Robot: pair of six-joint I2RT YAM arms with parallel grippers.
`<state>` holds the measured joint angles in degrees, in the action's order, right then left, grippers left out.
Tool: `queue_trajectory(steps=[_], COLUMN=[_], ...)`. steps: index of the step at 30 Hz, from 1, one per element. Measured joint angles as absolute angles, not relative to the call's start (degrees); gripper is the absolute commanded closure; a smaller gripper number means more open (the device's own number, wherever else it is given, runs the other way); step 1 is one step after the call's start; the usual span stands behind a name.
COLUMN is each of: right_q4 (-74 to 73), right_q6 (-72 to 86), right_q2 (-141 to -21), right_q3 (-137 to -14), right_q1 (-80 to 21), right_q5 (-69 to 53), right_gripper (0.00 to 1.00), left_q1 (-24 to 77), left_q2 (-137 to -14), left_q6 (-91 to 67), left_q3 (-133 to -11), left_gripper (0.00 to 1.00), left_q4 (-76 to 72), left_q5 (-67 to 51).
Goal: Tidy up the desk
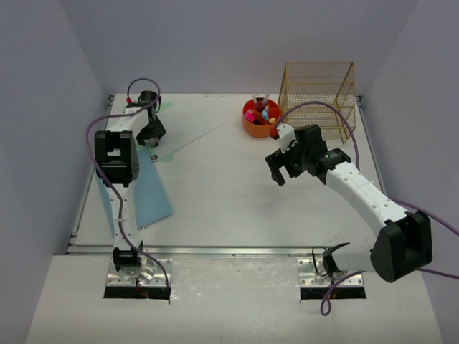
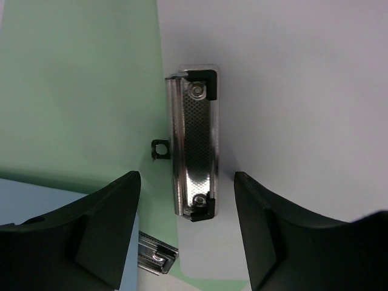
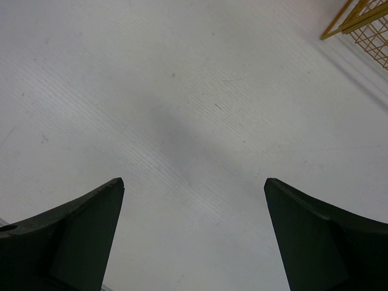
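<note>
A: What sort of place, office?
B: Nah, robot lab, test cell imo. Left arm (image 1: 118, 154) & right arm (image 1: 358, 188) bolted to metal plates (image 1: 140, 276) at the desk (image 1: 237, 208) front edge, purple cables (image 1: 315, 103) looping off them, plain lavender panels (image 1: 43, 143) on 3 sides.
A: But there's an orange pen cup (image 1: 259, 123), a gold wire rack (image 1: 319, 93)?
B: Office-type props, set inside a rig w/ a cam overhead.
</note>
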<state>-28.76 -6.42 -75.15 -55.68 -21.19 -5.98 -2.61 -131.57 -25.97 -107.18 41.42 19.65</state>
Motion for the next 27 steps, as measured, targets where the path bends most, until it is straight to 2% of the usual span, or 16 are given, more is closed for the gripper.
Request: queue_trajectory(steps=[4, 8, 12, 18, 21, 27], right_q4=[-28.77, -28.77, -28.77, -28.78, -28.77, -29.02], right_q6=[-6.42, -6.42, -6.44, -6.44, -6.46, -7.24], right_q2=[-75.60, -75.77, -75.77, -75.79, -75.83, -76.08], right_q3=[-55.68, -55.68, -55.68, -55.68, -55.68, -57.14], right_q1=[-21.19, -21.19, -21.19, -21.19, -21.19, -21.17], right_q5=[-5.98, -5.86, -5.54, -5.10, -5.10, -5.13], right_gripper=[0.01, 0.01, 0.01, 0.01, 0.01, 0.01], left_q1=[-4.12, -5.02, -5.28, -5.31, -5.34, -5.34], left_q2=[-131.59, -132.00, -132.57, -133.29, -133.29, -131.68], left_q6=[-26.97, -27.71, -28.36, -28.24, -27.70, -26.45], left_q3=[-105.97, -106.03, -106.60, -107.79, -107.90, -105.36], left_gripper=[0.40, 0.57, 0.63, 0.83, 0.98, 1.00], left_q4=[41.58, 40.65, 39.52, 39.29, 39.27, 37.00], left_q5=[18.07, 16.27, 14.32, 13.27, 12.82, 12.43])
